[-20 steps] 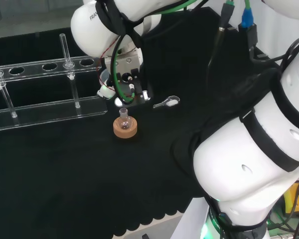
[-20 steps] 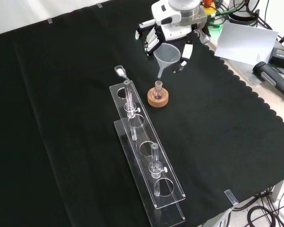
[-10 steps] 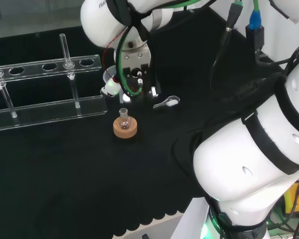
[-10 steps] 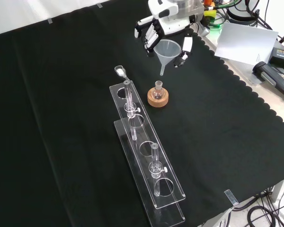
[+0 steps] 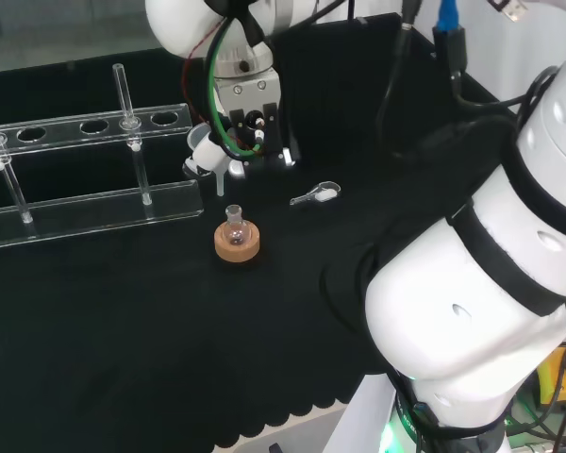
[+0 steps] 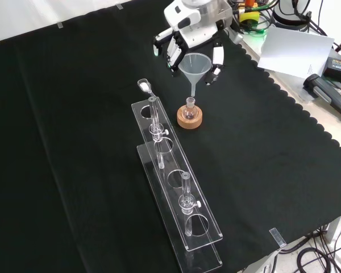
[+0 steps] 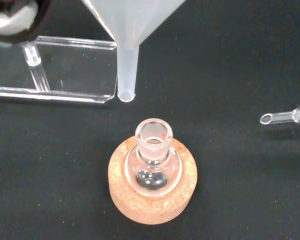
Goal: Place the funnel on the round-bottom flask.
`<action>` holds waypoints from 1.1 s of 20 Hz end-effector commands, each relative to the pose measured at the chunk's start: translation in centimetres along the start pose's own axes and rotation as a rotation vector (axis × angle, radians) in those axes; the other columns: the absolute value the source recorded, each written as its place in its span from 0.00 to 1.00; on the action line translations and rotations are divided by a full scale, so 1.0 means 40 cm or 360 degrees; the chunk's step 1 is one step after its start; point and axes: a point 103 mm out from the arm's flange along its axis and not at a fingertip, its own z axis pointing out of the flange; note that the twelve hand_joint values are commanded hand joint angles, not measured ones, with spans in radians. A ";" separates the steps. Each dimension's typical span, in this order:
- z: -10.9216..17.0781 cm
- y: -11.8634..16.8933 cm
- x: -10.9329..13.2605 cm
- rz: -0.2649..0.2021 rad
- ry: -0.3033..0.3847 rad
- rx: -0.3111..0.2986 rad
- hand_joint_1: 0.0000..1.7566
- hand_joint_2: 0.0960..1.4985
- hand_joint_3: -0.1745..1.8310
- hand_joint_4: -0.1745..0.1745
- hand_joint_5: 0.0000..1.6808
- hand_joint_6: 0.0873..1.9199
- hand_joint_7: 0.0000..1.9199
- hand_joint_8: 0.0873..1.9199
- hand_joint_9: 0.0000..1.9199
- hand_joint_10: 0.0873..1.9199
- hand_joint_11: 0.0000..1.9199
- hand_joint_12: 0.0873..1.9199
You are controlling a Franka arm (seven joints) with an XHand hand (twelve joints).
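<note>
The funnel (image 7: 135, 25) at the upper middle of the wrist view is translucent, milky white plastic with a smooth, matt skin. Below it, at the frame's centre, the round-bottom flask (image 7: 153, 165) is clear, glossy glass, sitting in a cork ring (image 7: 152, 202) that is tan, grainy and rough. The cloth (image 6: 74, 170) across the front view is matt black fabric. The test tube rack (image 6: 176, 196) at that view's middle is clear, shiny acrylic. The hand (image 6: 184, 42) at top centre has glossy black and white plastic shells.

The hand (image 6: 188, 35) hangs above the round-bottom flask (image 6: 189, 108), palm downward, its fingers (image 6: 217, 56) curled around the funnel (image 6: 194, 67).
</note>
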 end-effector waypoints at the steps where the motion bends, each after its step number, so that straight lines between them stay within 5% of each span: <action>1: 0.007 0.007 0.004 -0.0038 -0.0021 0.0089 0.46 0.29 0.48 0.61 0.50 0.36 0.61 0.42 0.48 0.14 0.00 0.60; 22: 0.049 -0.001 0.022 -0.0009 -0.0190 0.0168 0.46 0.29 0.49 0.62 0.51 0.36 0.61 0.41 0.48 0.13 0.00 0.59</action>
